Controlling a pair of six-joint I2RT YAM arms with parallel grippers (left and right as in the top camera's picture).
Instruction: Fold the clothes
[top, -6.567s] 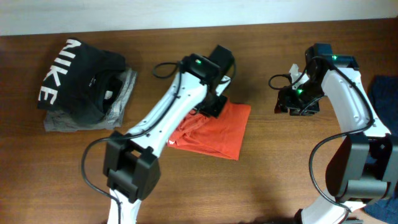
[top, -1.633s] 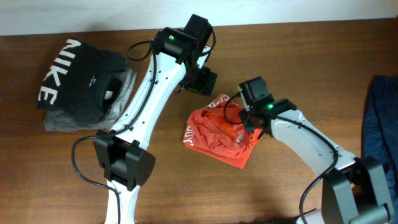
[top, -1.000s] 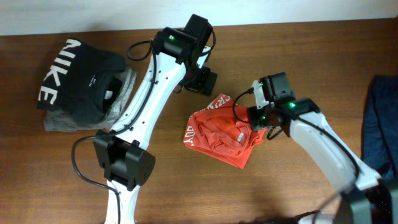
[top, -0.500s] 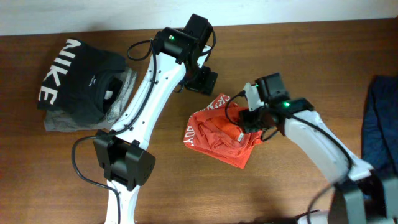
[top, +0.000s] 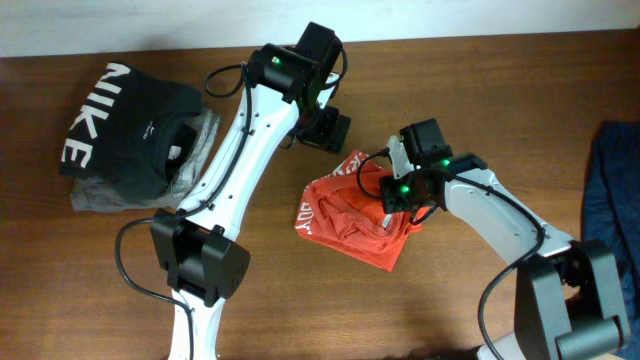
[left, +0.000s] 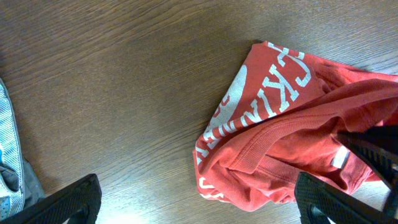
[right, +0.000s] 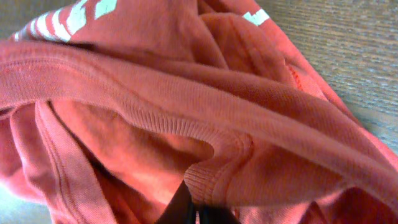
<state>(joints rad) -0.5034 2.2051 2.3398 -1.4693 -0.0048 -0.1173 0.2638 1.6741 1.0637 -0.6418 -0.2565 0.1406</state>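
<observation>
The red shirt (top: 340, 215), partly rumpled under the left gripper a few seconds back, now lies rumpled in the middle of the table (top: 500, 100), so the folding looks to be not yet done. The left gripper (top: 328, 130) has drawn off behind it, fingers spread wide, holding nothing. The right gripper (top: 400, 193) has come onto the shirt's right side, nipped narrow on the ribbed collar (right: 205, 140).

White tubular left arm (top: 262, 125): links running between black joint housings, small green light (top: 275, 62) glowing near the wrist, thin black cable (top: 218, 75) looping alongside, blocky black base joint (top: 205, 265). White tubular right arm (top: 492, 207): same black housings, green light (top: 403, 186) glowing. Matte black left gripper fingers (left: 71, 202) showing wedge-shaped in the wrist view.
</observation>
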